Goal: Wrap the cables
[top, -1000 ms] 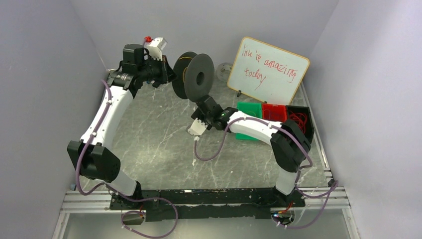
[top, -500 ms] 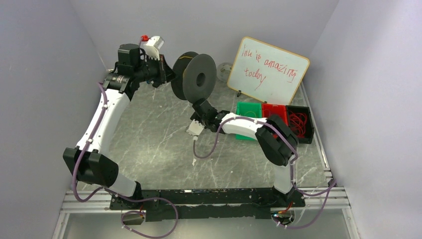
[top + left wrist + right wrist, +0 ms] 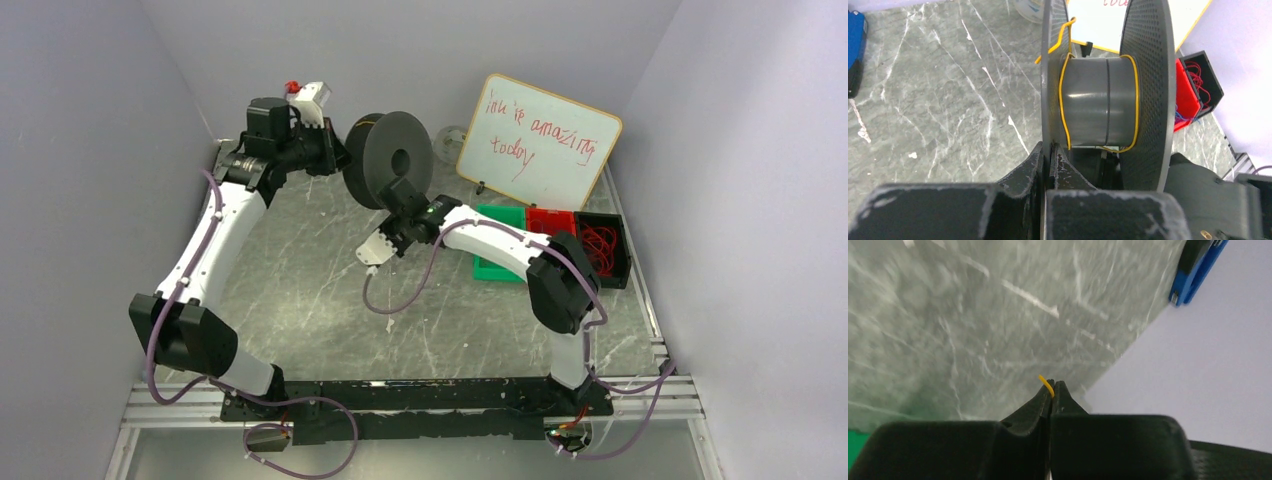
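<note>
A black spool (image 3: 395,160) is held up off the table on its side. My left gripper (image 3: 1050,150) is shut on its left flange (image 3: 1047,75), also visible from above as my left gripper (image 3: 338,155). The yellow cable (image 3: 1063,95) runs loosely round the grey hub, and one end sticks out past the flange rim. My right gripper (image 3: 1051,386) is shut on a short yellow tip of the cable (image 3: 1046,382). From above, my right gripper (image 3: 400,193) sits right below the spool. The cable's run between spool and right gripper is hidden.
A whiteboard (image 3: 538,140) leans at the back right. In front of it stand a green bin (image 3: 497,222), a red bin (image 3: 548,222) and a black bin (image 3: 603,245) with red wires. A clear jar (image 3: 450,138) stands behind the spool. A blue object (image 3: 1198,270) lies by the wall.
My right gripper has moved slightly down and left to the spool's underside and shut on the cable's end. The left arm and spool shifted slightly.
</note>
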You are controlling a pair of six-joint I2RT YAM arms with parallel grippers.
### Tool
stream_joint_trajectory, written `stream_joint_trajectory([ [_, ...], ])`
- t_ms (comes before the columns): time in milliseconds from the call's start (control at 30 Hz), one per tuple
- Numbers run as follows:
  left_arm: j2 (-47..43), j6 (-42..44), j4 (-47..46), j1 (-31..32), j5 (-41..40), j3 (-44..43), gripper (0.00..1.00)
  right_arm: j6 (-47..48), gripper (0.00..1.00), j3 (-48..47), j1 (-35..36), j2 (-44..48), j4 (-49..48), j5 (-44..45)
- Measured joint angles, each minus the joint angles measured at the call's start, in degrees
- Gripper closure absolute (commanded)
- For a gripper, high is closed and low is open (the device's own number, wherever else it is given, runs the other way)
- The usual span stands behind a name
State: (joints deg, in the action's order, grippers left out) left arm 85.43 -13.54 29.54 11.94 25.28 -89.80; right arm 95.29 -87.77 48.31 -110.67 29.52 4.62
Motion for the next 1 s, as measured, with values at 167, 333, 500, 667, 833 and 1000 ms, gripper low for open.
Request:
stream_joint_trajectory([
  [167,-0.22,-3.50,-2.43,0.96,-2.60,3.32,0.98,-11.43,1.00,-4.28,0.13,0.94,6.05,-13.57],
  [333,-0.22,-4.87,-2.60,2.45,-4.83,6.14,0.98,-20.22,1.00,-4.07,-0.92,1.07,7.54,-24.20],
  [500,-0.17,-6.38,-3.54,3.41,-7.72,7.54,0.97,-27.56,1.00,-4.07,-3.58,1.07,7.10,-32.30],
  [667,0.09,-7.19,-6.73,4.46,-10.69,8.59,0.98,-37.13,1.00,-3.34,-6.34,1.07,3.08,-37.57],
  [833,0.94,-6.40,-10.01,6.75,-14.16,10.01,0.97,-49.35,1.00,1.09,-8.87,1.11,-4.35,-42.27],
  [1000,1.84,-6.16,-13.03,8.50,-16.20,11.13,0.98,-63.19,1.00,4.37,-11.54,1.11,-11.04,-48.65],
])
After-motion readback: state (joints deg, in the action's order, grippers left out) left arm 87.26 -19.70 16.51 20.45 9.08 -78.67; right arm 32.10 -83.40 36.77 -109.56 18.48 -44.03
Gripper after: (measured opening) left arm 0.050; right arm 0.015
